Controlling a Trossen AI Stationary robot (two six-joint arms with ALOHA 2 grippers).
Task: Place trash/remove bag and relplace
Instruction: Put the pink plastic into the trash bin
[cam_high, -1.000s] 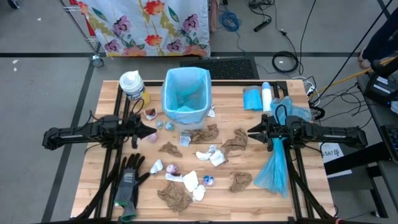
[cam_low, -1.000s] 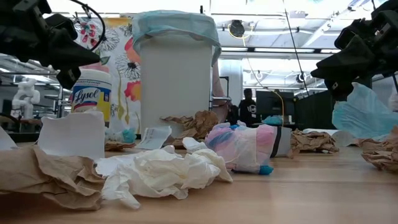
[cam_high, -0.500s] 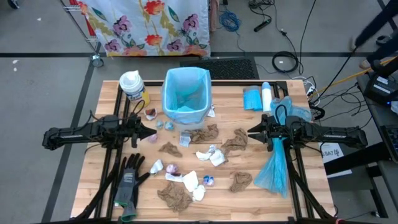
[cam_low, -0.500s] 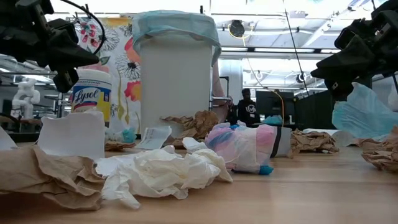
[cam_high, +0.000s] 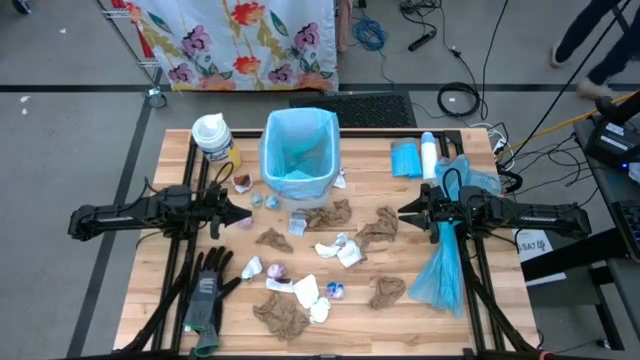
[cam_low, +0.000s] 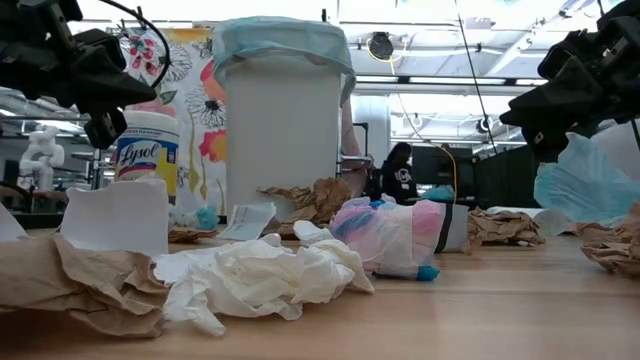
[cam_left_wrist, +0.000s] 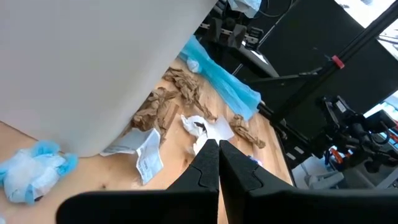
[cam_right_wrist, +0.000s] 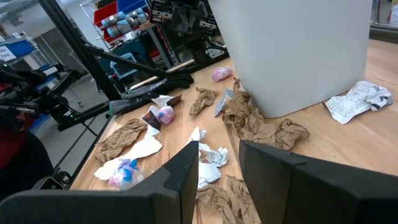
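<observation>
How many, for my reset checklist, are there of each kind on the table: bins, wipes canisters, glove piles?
Bin, lined with a blue bag: 1
Wipes canister: 1
Pile of black-and-grey gloves: 1
Total: 3

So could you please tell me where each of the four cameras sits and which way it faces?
High view: overhead, straight down on the table; both arms show, bin between.
Low view: at tabletop height, level across the trash to the bin; arms enter from above.
Left wrist: past the shut left gripper toward the bin's base.
Right wrist: past the right gripper, jaws apart, toward the bin.
All four share the bin.
</observation>
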